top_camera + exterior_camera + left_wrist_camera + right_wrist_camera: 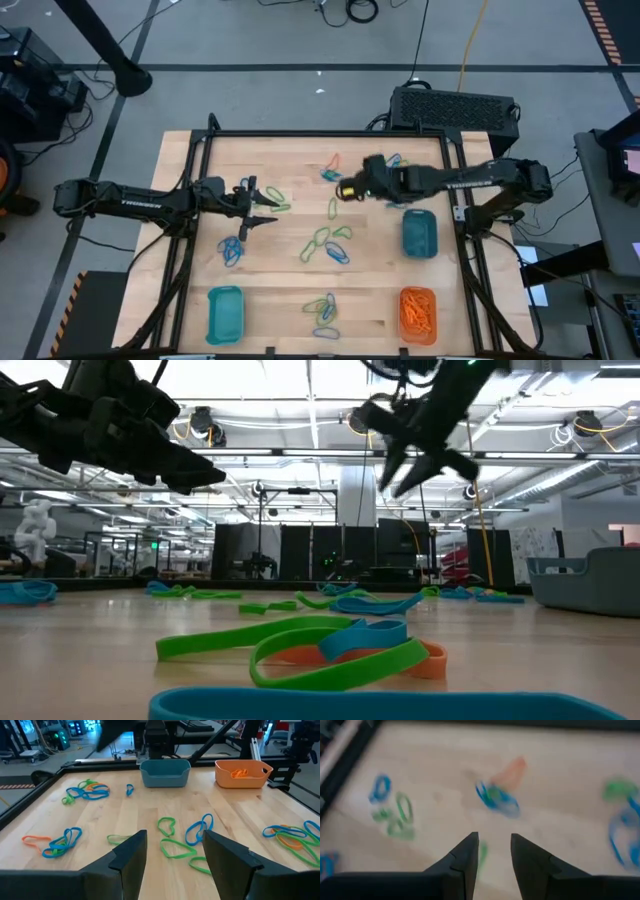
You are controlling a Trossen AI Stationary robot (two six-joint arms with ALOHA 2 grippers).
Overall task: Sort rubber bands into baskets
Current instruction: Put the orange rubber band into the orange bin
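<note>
High view: wooden table [290, 300] inside a black frame. Left gripper [262, 208] over the left half of the table, fingers spread, nothing between them. Right gripper [347, 188] reaches in from the right, above the upper middle of the board. Rubber bands [325, 243] lie in loose clusters: a green-and-blue group at centre, another near the front edge, a blue bunch below the left gripper, some beside the right arm. Three baskets: teal basket [225, 312] front left, second teal basket [419, 234] on the right side, orange basket [418, 312] front right with orange bands in it.

Low view: both grippers hang clear above the tabletop. Green, blue and orange bands overlap close to the lens.

Left wrist view: the fingers [131, 854] stand wide apart, empty. Green and blue bands lie just past them; a teal basket and the orange one sit at the far edge.

Right wrist view: blurred. The fingers [465, 857] stand a narrow gap apart, with a green band showing in the gap; it lies on the table below, not gripped. A blue, green and orange tangle lies beyond on the wood.
</note>
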